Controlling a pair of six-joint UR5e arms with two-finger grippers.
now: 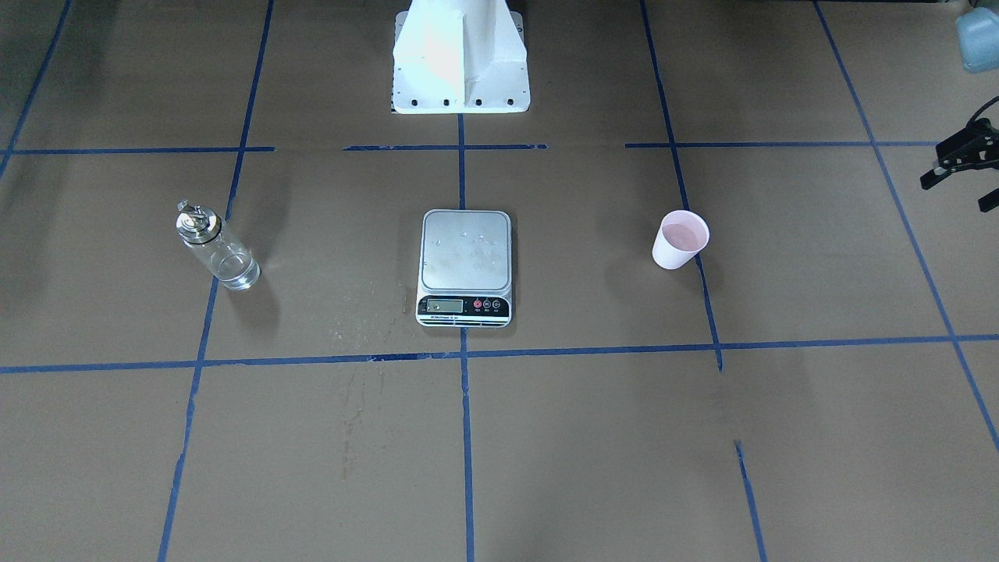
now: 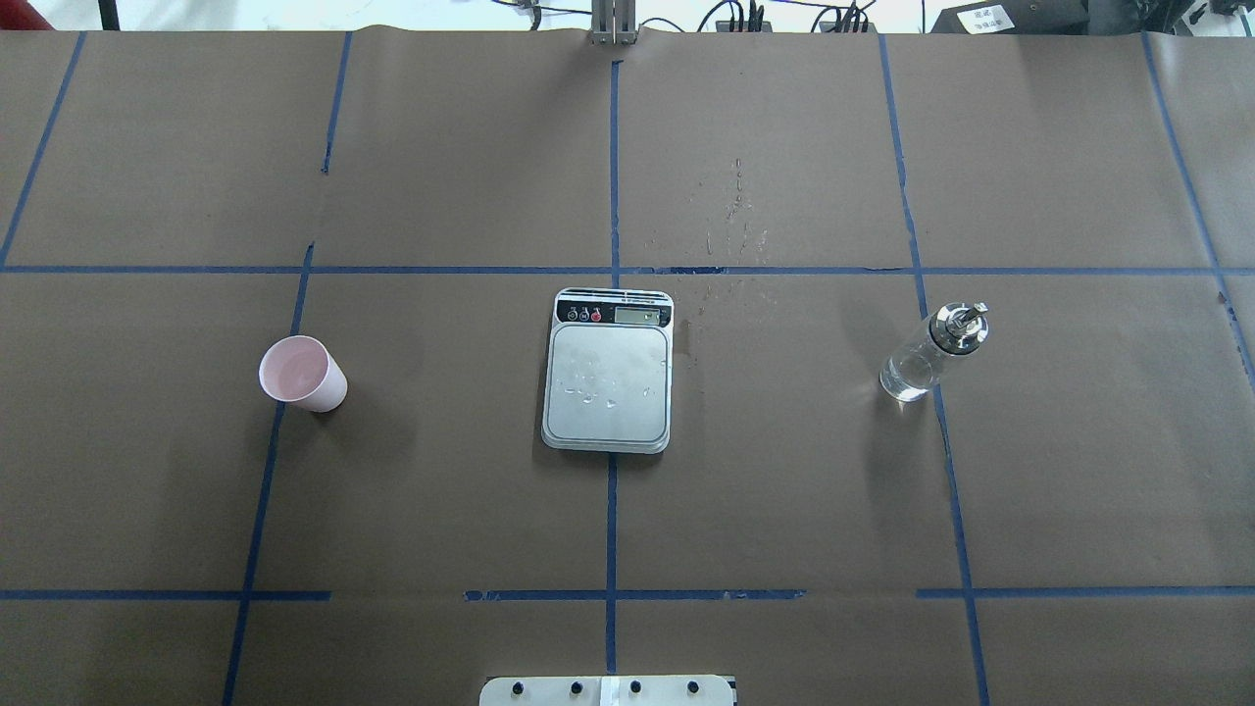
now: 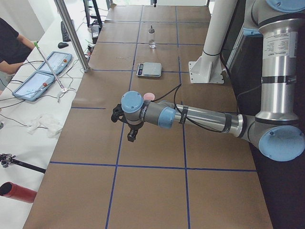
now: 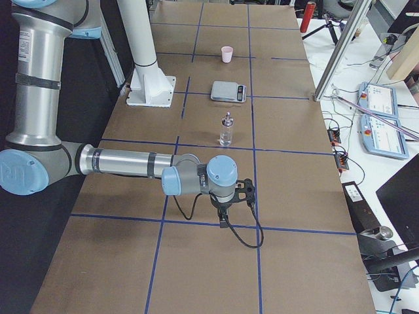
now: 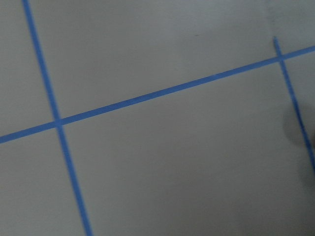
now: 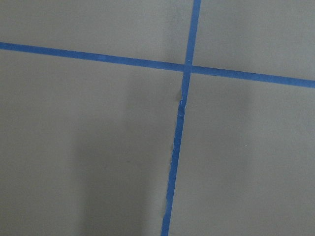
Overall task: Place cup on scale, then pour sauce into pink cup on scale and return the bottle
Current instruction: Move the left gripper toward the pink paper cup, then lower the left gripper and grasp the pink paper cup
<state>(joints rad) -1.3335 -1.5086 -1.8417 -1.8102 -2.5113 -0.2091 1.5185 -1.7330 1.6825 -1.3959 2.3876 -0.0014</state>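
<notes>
The pink cup (image 1: 680, 240) (image 2: 302, 374) stands upright on the brown table, on my left side, apart from the scale. The silver-grey scale (image 1: 466, 265) (image 2: 609, 371) lies at the table's centre with only droplets on its platform. On my right side stands the clear glass bottle (image 1: 217, 248) (image 2: 931, 351), holding a little clear sauce at its bottom. My left gripper (image 1: 956, 191) (image 3: 123, 128) hovers beyond the cup near the table's end, open and empty. My right gripper (image 4: 237, 206) hangs past the bottle (image 4: 226, 129), open and empty. Both wrist views show only table and blue tape.
The white robot base (image 1: 460, 58) (image 2: 608, 691) stands behind the scale. Wet spots (image 2: 730, 211) mark the paper beyond the scale. A person (image 3: 12, 45) sits at a side bench with tablets (image 3: 45, 71). A pale blue joint cap of my left arm shows at one corner.
</notes>
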